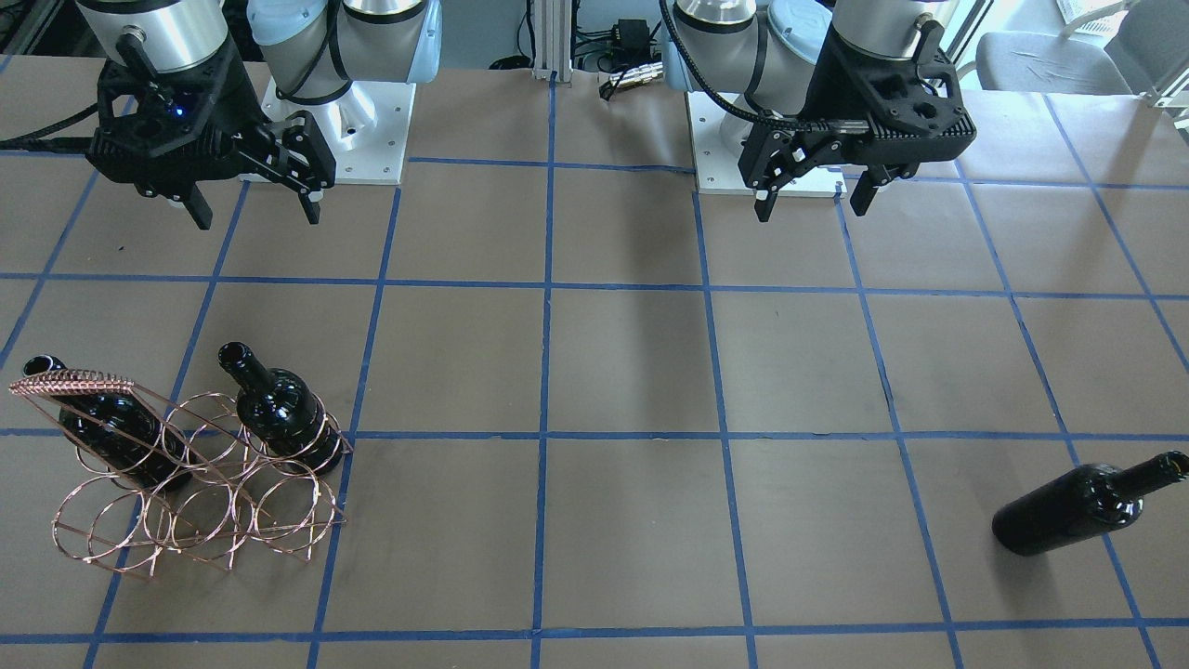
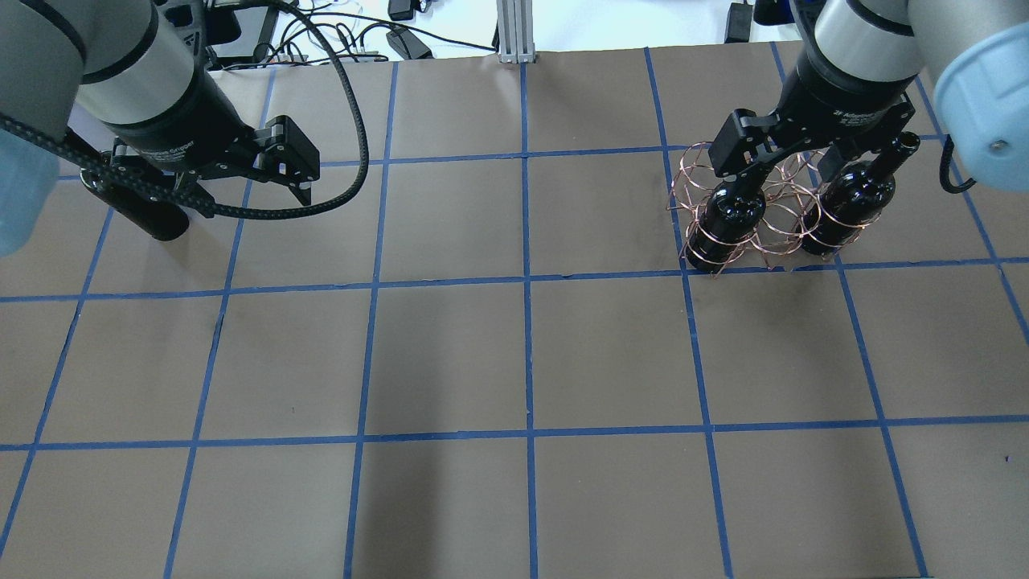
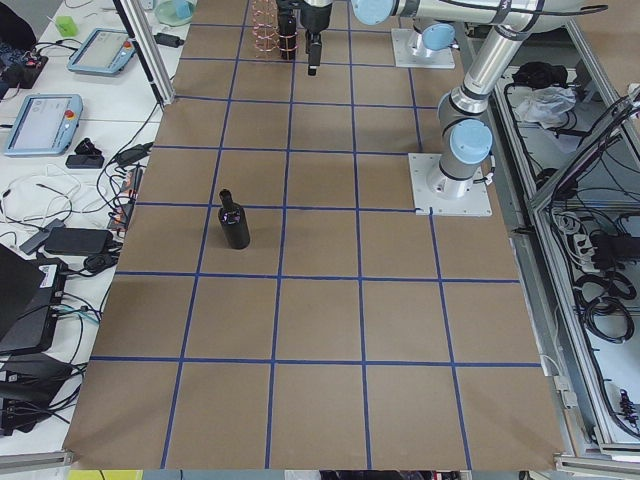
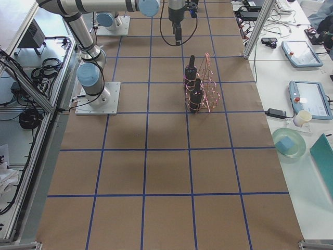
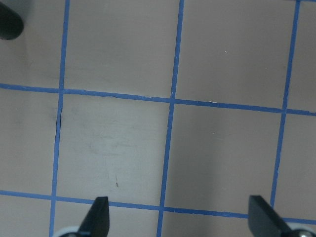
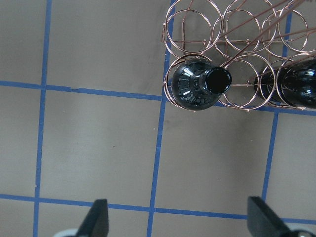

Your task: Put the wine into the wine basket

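Observation:
The wine basket (image 1: 200,520) is a copper wire rack standing on the table on my right side. Two dark bottles stand in its rings, one (image 1: 279,409) at one end and one (image 1: 116,432) at the other. A third wine bottle (image 1: 1077,506) stands alone on the table on my left side, also seen upright in the exterior left view (image 3: 235,222). My left gripper (image 1: 813,206) is open and empty above bare table, apart from that bottle. My right gripper (image 1: 255,216) is open and empty; its wrist view (image 6: 178,217) shows the basket (image 6: 197,19) just ahead.
The table is brown paper with a blue tape grid (image 1: 543,432). The two arm bases (image 1: 344,121) stand at the robot's edge. In the left wrist view only a dark bottle edge (image 5: 7,22) shows at the top left corner.

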`<act>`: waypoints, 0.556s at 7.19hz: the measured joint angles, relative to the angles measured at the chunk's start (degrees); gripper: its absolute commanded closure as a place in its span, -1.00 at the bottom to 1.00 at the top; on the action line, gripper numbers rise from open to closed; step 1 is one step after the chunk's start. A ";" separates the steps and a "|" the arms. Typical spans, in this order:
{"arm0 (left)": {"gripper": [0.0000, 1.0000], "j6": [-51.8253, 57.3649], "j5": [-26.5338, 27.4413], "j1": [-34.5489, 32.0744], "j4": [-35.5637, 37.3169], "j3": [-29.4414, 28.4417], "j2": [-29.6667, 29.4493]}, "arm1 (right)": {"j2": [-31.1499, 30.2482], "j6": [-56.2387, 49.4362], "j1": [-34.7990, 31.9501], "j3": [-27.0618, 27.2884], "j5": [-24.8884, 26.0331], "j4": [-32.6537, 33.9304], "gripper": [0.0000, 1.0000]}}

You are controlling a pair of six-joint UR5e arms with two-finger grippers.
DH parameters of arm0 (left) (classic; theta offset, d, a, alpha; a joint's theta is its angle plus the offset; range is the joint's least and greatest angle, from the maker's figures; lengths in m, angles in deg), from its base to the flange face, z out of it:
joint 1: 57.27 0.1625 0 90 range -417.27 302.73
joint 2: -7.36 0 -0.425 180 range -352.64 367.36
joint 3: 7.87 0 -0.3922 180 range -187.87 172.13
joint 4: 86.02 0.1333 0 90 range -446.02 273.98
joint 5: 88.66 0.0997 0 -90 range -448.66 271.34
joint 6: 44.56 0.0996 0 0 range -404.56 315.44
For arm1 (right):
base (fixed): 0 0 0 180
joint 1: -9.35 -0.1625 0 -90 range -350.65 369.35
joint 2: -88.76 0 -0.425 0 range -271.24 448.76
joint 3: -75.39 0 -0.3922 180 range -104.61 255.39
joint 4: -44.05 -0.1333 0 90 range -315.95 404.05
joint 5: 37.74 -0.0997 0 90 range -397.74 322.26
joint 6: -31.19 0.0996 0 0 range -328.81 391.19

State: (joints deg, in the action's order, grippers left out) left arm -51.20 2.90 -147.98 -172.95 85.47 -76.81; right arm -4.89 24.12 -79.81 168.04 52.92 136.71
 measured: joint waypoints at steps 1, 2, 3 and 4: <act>-1.00 0.14 0.07 0.09 -0.02 0.00 -0.02 | -0.03 0.00 0.03 -0.01 0.03 0.06 -0.99; -1.00 0.24 0.10 0.21 -0.08 0.00 -0.03 | -0.04 -0.03 0.04 -0.01 0.03 0.14 -0.99; -1.00 0.20 0.09 0.30 -0.11 0.00 -0.13 | -0.04 0.09 0.04 -0.01 0.02 0.19 -0.99; -1.00 0.09 0.08 0.43 -0.10 0.00 -0.27 | -0.03 0.31 0.03 -0.01 -0.02 0.22 -0.99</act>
State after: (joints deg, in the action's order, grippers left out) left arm -51.11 2.97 -147.54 -173.05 85.48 -77.08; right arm -4.92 24.44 -79.78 168.03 52.90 136.94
